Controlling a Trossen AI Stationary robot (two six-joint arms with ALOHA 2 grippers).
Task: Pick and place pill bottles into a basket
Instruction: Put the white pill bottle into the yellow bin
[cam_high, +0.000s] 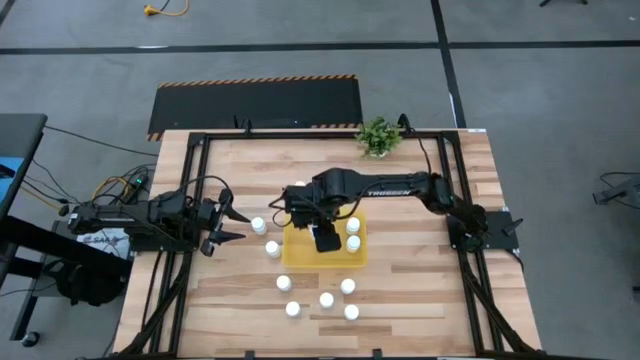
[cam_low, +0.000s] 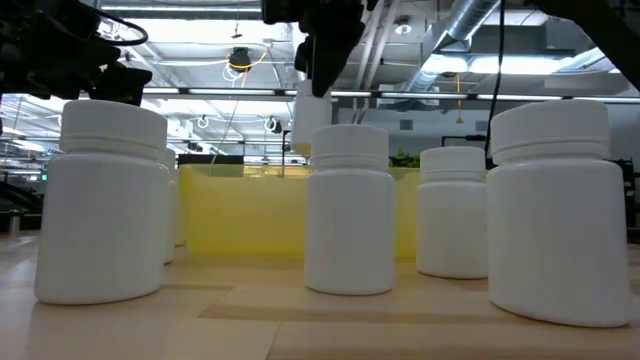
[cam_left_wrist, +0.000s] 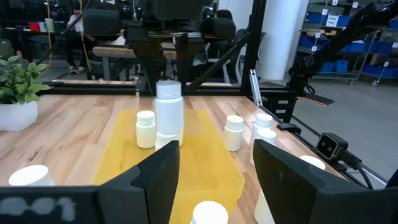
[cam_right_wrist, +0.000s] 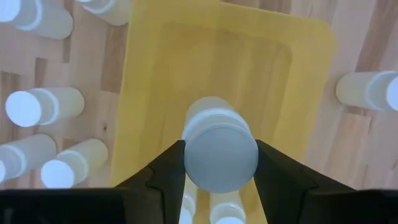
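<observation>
Nearest you: loose white round-capped pill bottles (cam_high: 326, 300) on the wood. Beyond: yellow basket (cam_high: 297, 256), two bottles inside. Above it, your right gripper (cam_right_wrist: 221, 163) clamps one bottle (cam_right_wrist: 219, 149). Left gripper (cam_high: 232, 222) waits, jaws apart.

One camera looks straight down from high above the wooden table (cam_high: 420, 300), taking in both arms, while another sits at table-top height, very near a row of pill bottles (cam_low: 349, 210), facing level across to the yellow basket (cam_low: 245, 215). Each wrist camera looks forward past its own arm's fingers: the left along the table, the right downward. All four views share the basket.
</observation>
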